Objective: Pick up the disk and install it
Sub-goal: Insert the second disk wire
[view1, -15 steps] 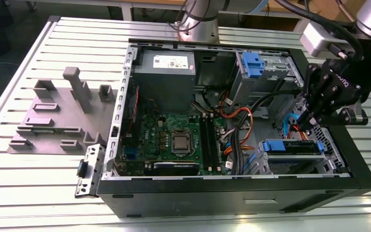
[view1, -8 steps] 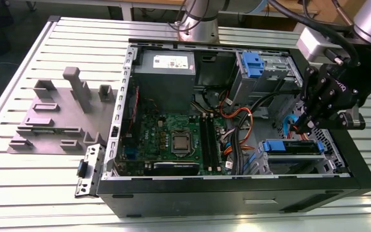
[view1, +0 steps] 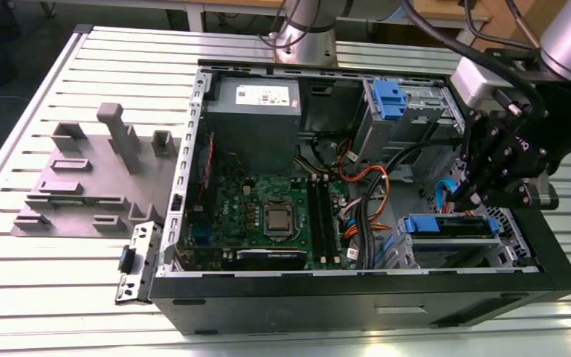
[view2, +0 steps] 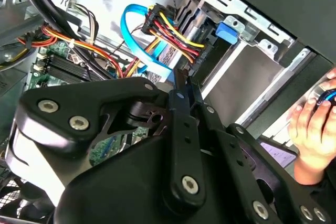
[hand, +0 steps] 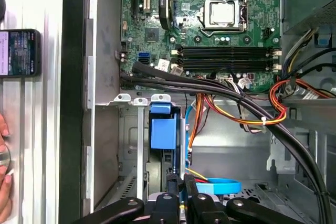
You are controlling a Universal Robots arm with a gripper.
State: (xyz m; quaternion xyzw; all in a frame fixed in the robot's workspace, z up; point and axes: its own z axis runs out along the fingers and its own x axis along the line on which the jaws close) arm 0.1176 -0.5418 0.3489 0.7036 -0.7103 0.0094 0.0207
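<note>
So the disk (view1: 451, 225), blue carrier and all, sits in the bay at the lower right of the exterior view, inside the open computer case (view1: 365, 297), long axis running across the frame. The gripper (view1: 476, 195) hangs just above its upper right edge, maybe touching. Fingers look drawn together, but I can't tell if they're gripping anything.

Open computer case (view1: 365, 286) on slatted table (view1: 27, 282); grey fixture block (view1: 92, 175) beside it; phone (hand: 20, 52) nearby.
</note>
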